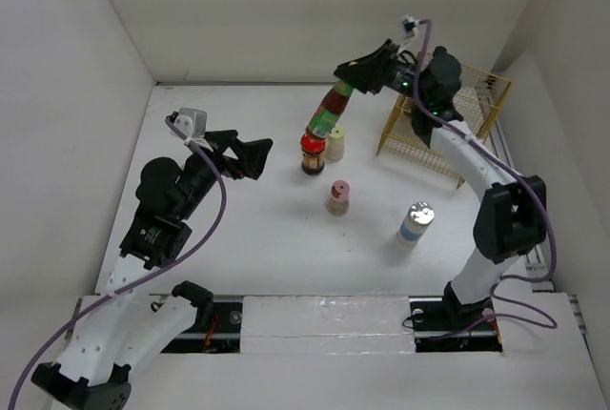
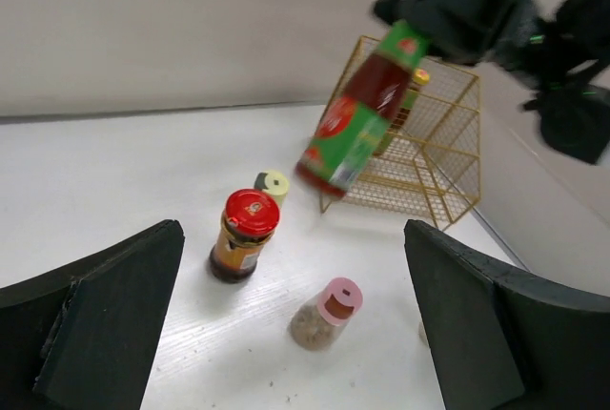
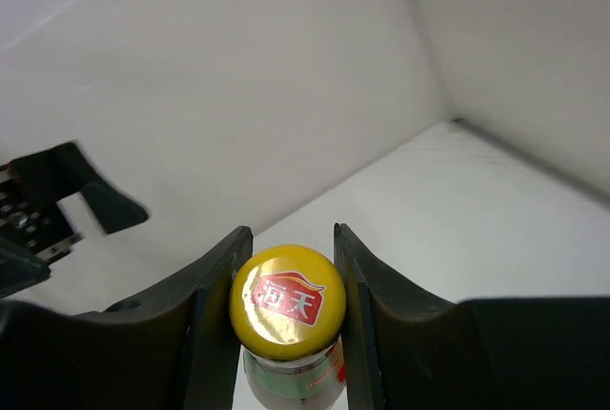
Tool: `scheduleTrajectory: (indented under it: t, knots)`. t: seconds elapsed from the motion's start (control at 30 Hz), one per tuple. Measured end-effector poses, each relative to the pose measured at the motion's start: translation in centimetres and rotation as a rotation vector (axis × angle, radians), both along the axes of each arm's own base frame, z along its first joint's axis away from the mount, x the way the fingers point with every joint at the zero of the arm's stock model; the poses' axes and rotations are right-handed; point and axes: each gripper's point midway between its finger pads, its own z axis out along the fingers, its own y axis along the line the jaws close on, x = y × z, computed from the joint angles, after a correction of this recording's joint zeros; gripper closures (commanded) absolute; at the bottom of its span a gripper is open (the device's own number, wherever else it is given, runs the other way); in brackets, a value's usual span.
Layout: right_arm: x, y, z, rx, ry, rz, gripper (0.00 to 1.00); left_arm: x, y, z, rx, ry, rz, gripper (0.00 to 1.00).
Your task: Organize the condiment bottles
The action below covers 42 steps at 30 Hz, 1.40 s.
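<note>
My right gripper [image 1: 346,80] [image 3: 286,281] is shut on the yellow cap [image 3: 286,300] of a bottle with a red-green label [image 1: 329,116] [image 2: 360,122]. That bottle hangs tilted in the air above the far middle of the table. Below it stand a red-lidded jar [image 1: 313,153] [image 2: 242,235] and a small cream bottle [image 1: 335,144] [image 2: 274,184]. A pink-capped beige bottle [image 1: 337,197] [image 2: 326,313] and a silver-lidded white-blue bottle [image 1: 416,223] stand nearer. My left gripper [image 1: 264,160] [image 2: 295,334] is open and holds nothing, just left of the jar.
A yellow wire basket [image 1: 477,105] [image 2: 448,172] stands at the far right by the wall. Another yellow-capped bottle [image 2: 416,86] shows inside it, behind the held one. White walls close the table on the left, back and right.
</note>
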Motion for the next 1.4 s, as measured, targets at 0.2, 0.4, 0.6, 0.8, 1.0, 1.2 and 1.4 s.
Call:
scheduleTrajectory:
  t: [0.2,0.4,0.6,0.8,1.0,1.2,1.4]
  knots:
    - [3.9,-13.0,4.1,-0.094,-0.066,-0.524,0.96,1.6,0.9,-1.8,0.001,0.078,0.093,0.03]
    - [4.3,-24.3,7.3,-0.18,-0.105,-0.925,0.96,2.2,0.9,-3.4,0.016,0.137,0.107,0.03]
    - [5.9,-32.8,4.7,-0.281,0.014,-1.175,0.96,2.3,1.1,-3.4,0.011,0.139,0.122,0.03]
    - [8.8,-38.7,2.0,-0.382,0.12,-1.313,0.96,2.4,1.3,-3.4,0.012,0.141,0.133,0.03]
    - [10.8,-41.6,0.6,-0.445,0.16,-1.373,0.96,2.7,1.2,-3.9,0.019,0.154,0.136,0.03]
    - [12.5,-42.9,0.7,-0.472,0.151,-1.415,0.96,2.7,1.2,-4.0,0.023,0.158,0.137,0.03]
    - [13.2,-43.9,-0.6,-0.508,0.169,-1.454,0.96,2.7,1.2,-4.0,0.023,0.158,0.137,0.03]
